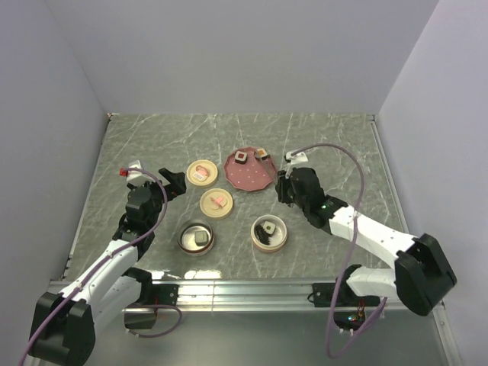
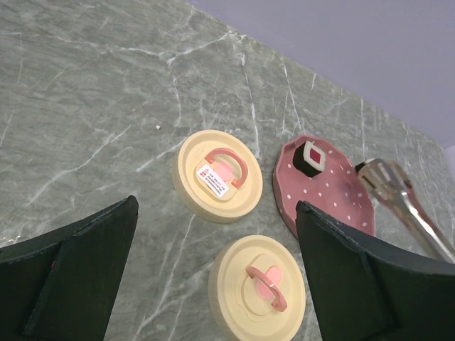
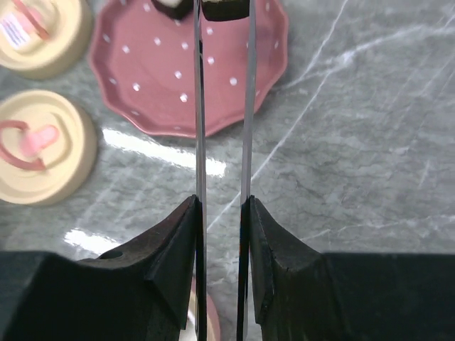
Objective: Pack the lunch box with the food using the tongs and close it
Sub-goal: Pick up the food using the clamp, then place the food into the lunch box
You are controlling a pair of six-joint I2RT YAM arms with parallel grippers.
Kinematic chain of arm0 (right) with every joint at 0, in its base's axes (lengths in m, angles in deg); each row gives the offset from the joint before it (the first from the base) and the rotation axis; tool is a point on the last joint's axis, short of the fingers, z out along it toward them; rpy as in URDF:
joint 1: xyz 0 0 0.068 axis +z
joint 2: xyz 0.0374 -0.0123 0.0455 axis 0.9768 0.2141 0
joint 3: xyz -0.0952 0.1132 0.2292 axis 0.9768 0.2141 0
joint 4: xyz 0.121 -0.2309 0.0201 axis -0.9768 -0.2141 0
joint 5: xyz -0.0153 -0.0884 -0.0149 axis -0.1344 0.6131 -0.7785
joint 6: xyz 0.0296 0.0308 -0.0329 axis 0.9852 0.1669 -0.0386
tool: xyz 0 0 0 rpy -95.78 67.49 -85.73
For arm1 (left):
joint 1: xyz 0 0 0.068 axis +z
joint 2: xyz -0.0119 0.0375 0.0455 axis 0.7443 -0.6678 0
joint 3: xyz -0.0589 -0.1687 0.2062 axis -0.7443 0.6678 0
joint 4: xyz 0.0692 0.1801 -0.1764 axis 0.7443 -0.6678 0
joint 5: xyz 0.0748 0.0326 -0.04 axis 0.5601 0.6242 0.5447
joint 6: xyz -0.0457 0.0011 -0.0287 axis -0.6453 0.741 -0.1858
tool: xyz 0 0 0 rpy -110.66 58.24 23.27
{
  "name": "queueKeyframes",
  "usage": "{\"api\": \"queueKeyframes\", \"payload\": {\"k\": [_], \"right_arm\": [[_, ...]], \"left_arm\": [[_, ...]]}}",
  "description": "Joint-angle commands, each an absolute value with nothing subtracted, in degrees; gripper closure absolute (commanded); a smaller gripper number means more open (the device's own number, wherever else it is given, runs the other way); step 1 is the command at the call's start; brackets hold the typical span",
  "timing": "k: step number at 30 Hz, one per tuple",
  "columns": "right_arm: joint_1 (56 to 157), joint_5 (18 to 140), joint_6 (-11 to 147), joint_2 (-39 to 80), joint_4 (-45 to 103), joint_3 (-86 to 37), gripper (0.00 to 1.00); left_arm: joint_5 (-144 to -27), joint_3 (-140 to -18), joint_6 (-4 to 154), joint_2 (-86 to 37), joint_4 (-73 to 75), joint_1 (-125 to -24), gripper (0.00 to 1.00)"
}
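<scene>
While the right gripper [image 3: 222,213] clamps the slim grey metal tongs [image 3: 198,106], their tips apparently straddle a dark sushi cube [image 3: 224,8] straight ahead.

The tongs [image 3: 199,106], two slim, straight grey metal arms held almost parallel, are clamped in the right gripper [image 3: 222,206]. They reach over the pink plate [image 1: 252,181], tips either side of the orange-topped cube [image 1: 261,154] at the plate's far right edge. A dark cube with a white-and-red top [image 1: 241,158] sits upright on the plate's far left part.

The lunch box stands open. Near-left of the plate, a metal bowl [image 1: 183,238] holds one pale cube [image 1: 200,238]. Just nearer than the plate, a cream tub [image 1: 269,247] holds dark pieces [image 1: 268,227], one green-topped. One cream lid [image 1: 202,172] lies flat just left of the plate, a second lid [image 1: 216,202] near-left of it.
</scene>
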State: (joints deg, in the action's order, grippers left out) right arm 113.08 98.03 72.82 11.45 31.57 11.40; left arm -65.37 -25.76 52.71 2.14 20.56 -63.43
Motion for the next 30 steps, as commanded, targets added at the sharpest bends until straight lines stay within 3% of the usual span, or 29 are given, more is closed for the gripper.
{"api": "queueKeyframes", "payload": {"k": [1,14,21,30], "right_arm": [[115.51,99.66,74.06,6.55,33.72,12.56,0.86],[136.34,105.36,78.18,-5.14,31.79,17.39,0.86],[148.2,109.15,79.95,-1.9,30.73,16.16,0.87],[156.38,113.46,81.27,0.05,28.97,14.76,0.87]], "left_arm": [[-66.13,-26.29,52.58,3.01,23.12,-63.13,0.0],[-66.04,-26.29,52.5,3.1,23.12,-63.13,0.0],[-66.13,-26.21,52.5,3.1,23.03,-63.22,0.0],[-66.04,-26.29,52.5,3.01,23.12,-63.13,0.01]]}}
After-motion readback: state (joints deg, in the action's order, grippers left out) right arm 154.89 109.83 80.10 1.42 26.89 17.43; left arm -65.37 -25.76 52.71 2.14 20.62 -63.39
